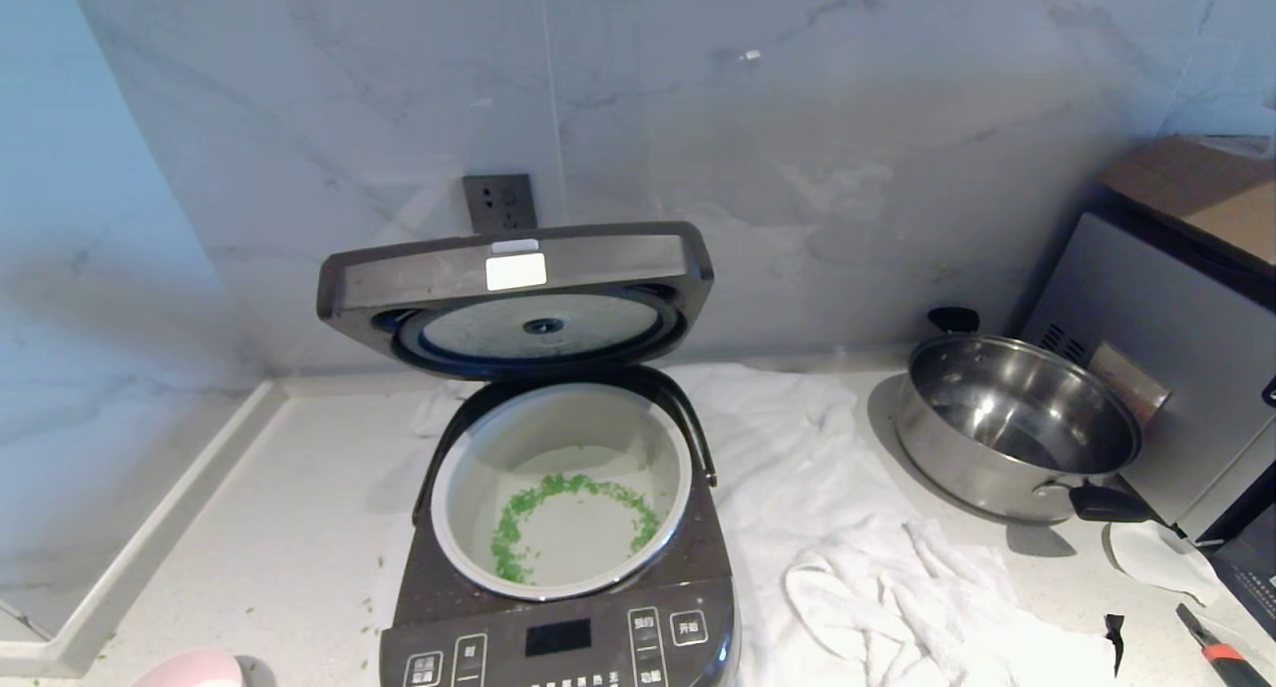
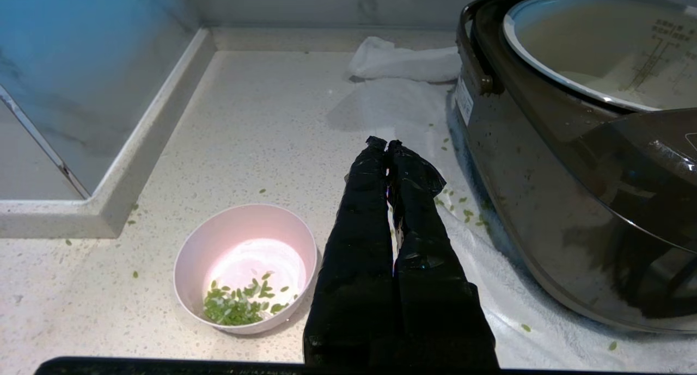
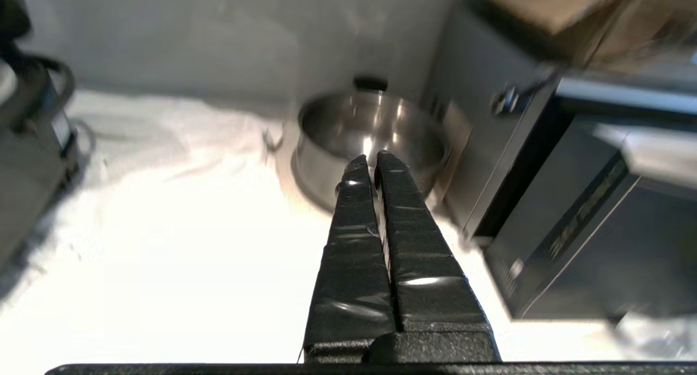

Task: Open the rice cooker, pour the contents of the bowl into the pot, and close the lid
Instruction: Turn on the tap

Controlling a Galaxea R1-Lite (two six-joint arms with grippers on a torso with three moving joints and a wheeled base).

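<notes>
- The rice cooker (image 1: 558,527) stands on the surface (image 1: 269,527) with the lid (image 1: 515,293) tipped up at the back, so the pot (image 1: 561,488) lies open — a ring of green bits (image 1: 558,513) already sits in it.
- The bowl (image 2: 246,267) rests on the surface just left of the cooker, a few green bits left inside; some lie spilled around.
- The left hand (image 2: 385,144), fingers pressed together and empty, hovers between bowl and cooker.
- The right hand (image 3: 369,158), likewise together and empty, points toward the steel pan (image 1: 1017,423) — clear of the lid, which I judge is the step left.
</notes>
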